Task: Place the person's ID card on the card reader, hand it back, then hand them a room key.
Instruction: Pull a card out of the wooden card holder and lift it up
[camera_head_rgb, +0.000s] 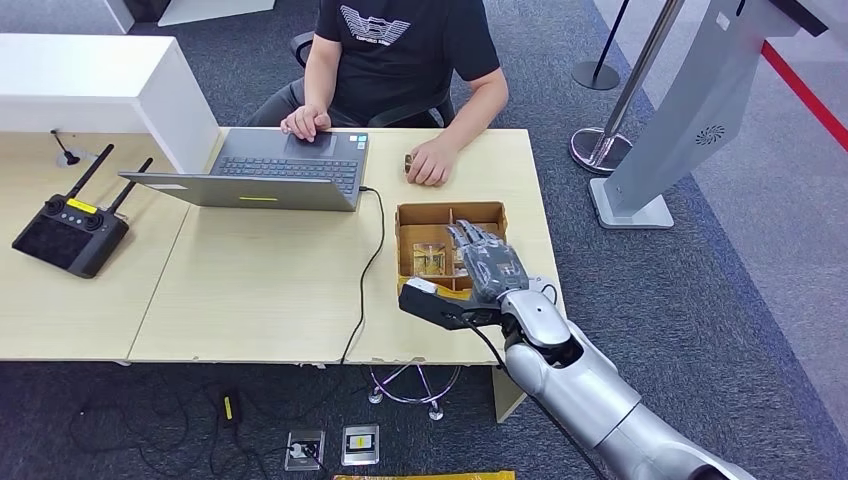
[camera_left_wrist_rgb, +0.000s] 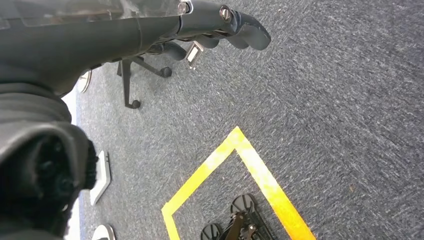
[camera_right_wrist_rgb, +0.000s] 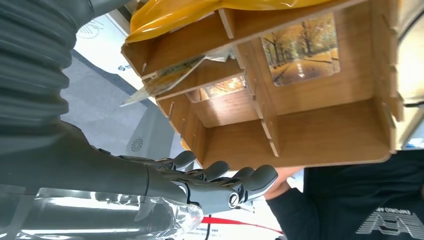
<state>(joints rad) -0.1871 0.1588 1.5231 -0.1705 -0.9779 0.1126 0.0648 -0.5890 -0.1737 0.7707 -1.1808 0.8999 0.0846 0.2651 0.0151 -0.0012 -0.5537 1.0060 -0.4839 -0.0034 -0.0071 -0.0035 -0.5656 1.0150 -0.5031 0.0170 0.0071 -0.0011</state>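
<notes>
My right hand (camera_head_rgb: 488, 262) hovers over the wooden compartment box (camera_head_rgb: 404, 216) near the table's right edge, fingers stretched out and holding nothing. In the right wrist view the fingers (camera_right_wrist_rgb: 225, 182) lie beside the box (camera_right_wrist_rgb: 310, 135). Cards printed with an autumn tree picture (camera_right_wrist_rgb: 300, 50) lie in its compartments, one also in the head view (camera_head_rgb: 430, 260). A black camera mount (camera_head_rgb: 432, 302) sits on my right wrist, just in front of the box. The person's hand (camera_head_rgb: 433, 163) rests on the table by a small brown object (camera_head_rgb: 409, 162). My left hand (camera_left_wrist_rgb: 235, 22) hangs over the floor, fingers straight, holding nothing.
An open laptop (camera_head_rgb: 270, 170) stands before the seated person (camera_head_rgb: 400, 50), its black cable (camera_head_rgb: 368, 270) running down across the table. A black remote controller (camera_head_rgb: 68, 232) lies at the left. A grey kiosk stand (camera_head_rgb: 680, 110) and a stanchion base (camera_head_rgb: 598, 145) are right of the table.
</notes>
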